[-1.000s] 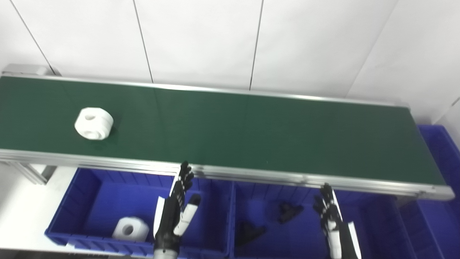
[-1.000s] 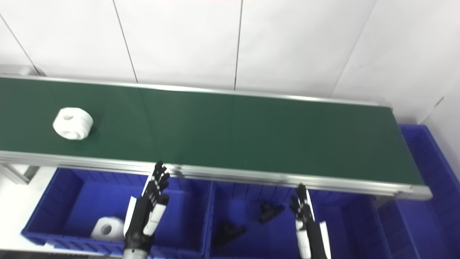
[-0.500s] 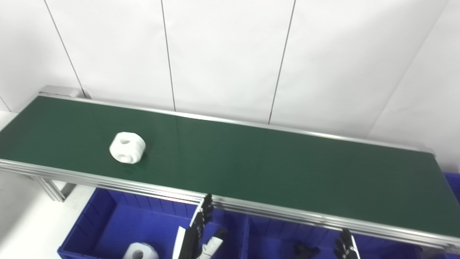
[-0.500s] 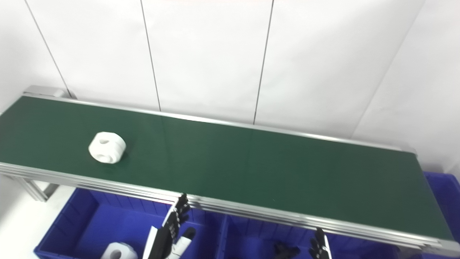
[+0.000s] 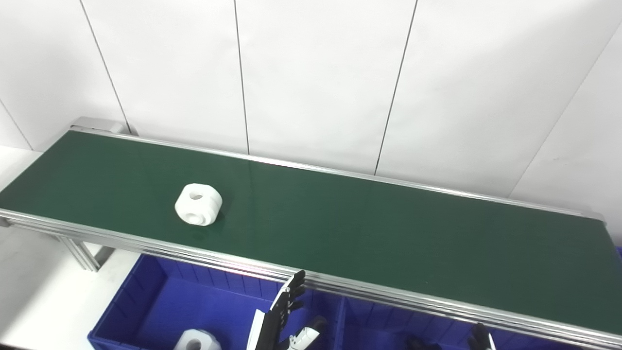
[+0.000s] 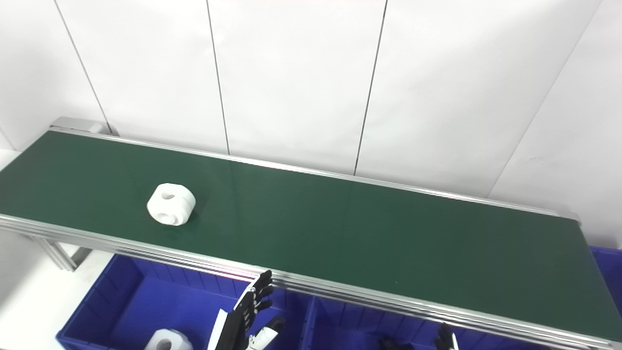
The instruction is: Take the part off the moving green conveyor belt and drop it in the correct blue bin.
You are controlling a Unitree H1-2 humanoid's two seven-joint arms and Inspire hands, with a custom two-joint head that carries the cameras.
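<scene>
Reaching up at bottom centre, the left hand is empty with fingers spread; the right hand barely shows, state unclear. The white part lies left-centre on the green conveyor belt, bore facing lower left, farther right along the belt than before.

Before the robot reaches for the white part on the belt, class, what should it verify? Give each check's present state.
1. White part lying free on the green belt: ok.
2. Left hand open and empty: ok.
3. Left hand over the part: not ok; it is low, in front of the belt.
4. Right hand open: cannot tell, only its fingertips show.
5. Left blue bin holds a matching white part: ok.
</scene>
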